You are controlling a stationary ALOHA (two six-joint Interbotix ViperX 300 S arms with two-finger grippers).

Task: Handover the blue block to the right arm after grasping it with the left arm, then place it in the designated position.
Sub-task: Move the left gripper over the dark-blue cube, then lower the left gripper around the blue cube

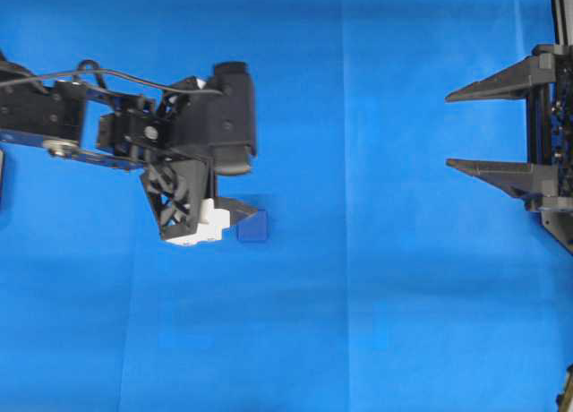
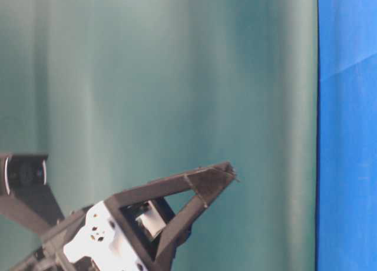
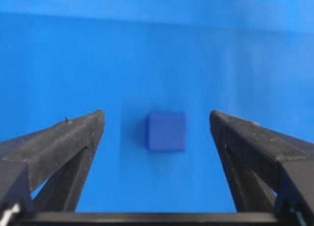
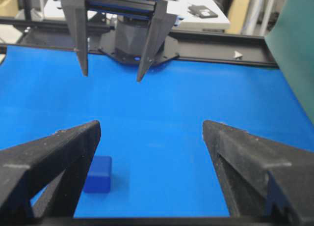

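Observation:
The blue block [image 1: 253, 226] is a small dark-blue cube lying flat on the bright blue cloth [image 1: 358, 278], left of the middle. My left gripper [image 1: 235, 193], with white brackets [image 1: 201, 222], hangs pointing down just beside and above it. In the left wrist view the block [image 3: 166, 131] lies on the cloth between the wide-open fingers of that gripper [image 3: 157, 119], touching neither. My right gripper [image 1: 449, 131] stands open and empty at the right edge, far from the block. Its own view [image 4: 151, 127] shows the block [image 4: 98, 174] low left and the left gripper [image 4: 112, 74] hanging beyond.
A black frame rail [image 4: 221, 44] and a cluttered desk lie behind the left arm's base. A green curtain [image 2: 177, 76] fills the table-level view, where one black finger [image 2: 200, 185] of the left gripper shows. Fold creases cross the cloth.

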